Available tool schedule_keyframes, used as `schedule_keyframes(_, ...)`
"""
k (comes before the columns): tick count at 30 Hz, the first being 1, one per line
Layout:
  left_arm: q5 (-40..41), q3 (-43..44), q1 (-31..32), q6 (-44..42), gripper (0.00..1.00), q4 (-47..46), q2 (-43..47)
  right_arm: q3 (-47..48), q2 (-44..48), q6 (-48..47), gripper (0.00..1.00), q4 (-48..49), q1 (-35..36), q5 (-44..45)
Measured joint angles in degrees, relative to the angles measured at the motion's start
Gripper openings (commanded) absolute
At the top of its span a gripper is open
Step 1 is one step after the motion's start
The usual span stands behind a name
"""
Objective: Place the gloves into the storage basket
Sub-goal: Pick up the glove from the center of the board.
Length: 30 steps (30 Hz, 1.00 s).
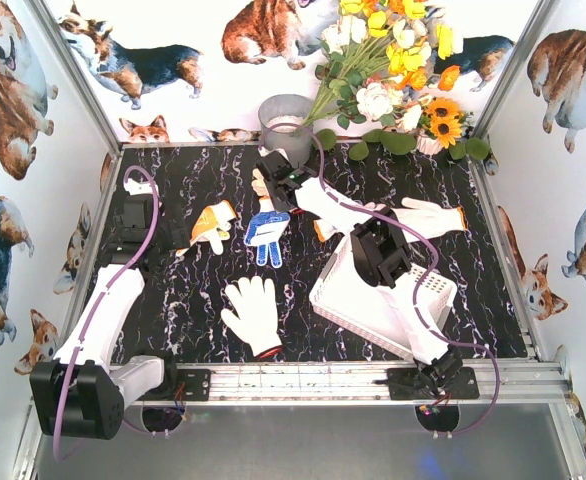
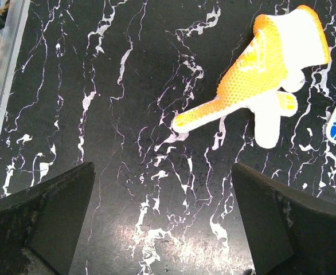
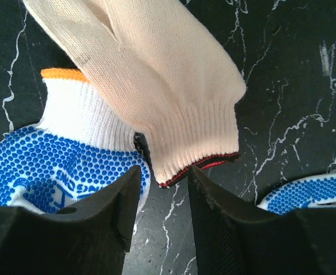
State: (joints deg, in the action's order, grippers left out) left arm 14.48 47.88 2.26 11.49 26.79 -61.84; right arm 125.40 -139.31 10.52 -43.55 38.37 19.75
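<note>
Right wrist view: the right fingers [image 3: 128, 200] stand narrow, with a slim strip of dark marbled bench [image 3: 294, 86] showing between their tips.
Cream glove [image 3: 168, 80]: lies flat just ahead of the right fingers. Its red-trimmed cuff hem reaches into the gap at their tips. Whether they pinch it, I cannot tell.
Blue-dotted glove [image 3: 47, 166]: ahead and to one side of the right fingers, dotted side up. Its orange-edged cuff is tucked under the cream glove, and one finger partly hides it.
Left wrist view: the left fingers [image 2: 59, 212] are spread wide, with only bare bench between them.
Yellow-palmed glove [image 2: 265, 69]: ahead and to the right of the left fingers, apart from them, yellow side up.
Top external view: the storage basket [image 1: 438, 295] sits behind the right fingers, toward that arm's base, and the right arm crosses over it.
Plain white glove [image 1: 253, 312]: flat on the bench between the two arms, nearer the bases than either pair of fingers.
Orange-cuffed white glove [image 1: 428, 215]: to the right of the right fingers, just beyond the basket's far side.
Grey bucket [image 1: 285, 120]: just beyond the right fingers, at the bench's far edge.
</note>
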Motion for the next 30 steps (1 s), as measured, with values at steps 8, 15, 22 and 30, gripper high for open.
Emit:
schedule_keyframes(8,1.2,0.0,0.0,-0.2,1.0,0.0,-0.4,1.9,-3.0,0.0,0.24,-0.4,-0.2,-0.6)
schedule_keyframes(15,2.0,0.0,0.0,-0.3,1.0,0.0,-0.5,2.4,-3.7,0.1,0.0,-1.1,-0.3,0.3)
schedule_keyframes(22,2.5,0.0,0.0,-0.8,1.0,0.0,-0.3,-0.2,1.0,1.9,0.0,-3.1,-0.5,-2.0)
schedule_keyframes(30,-3.2,-1.0,0.0,-2.2,0.97,-1.7,3.2,-4.2,19.0,10.6,0.0,-6.1,-1.4,-13.6)
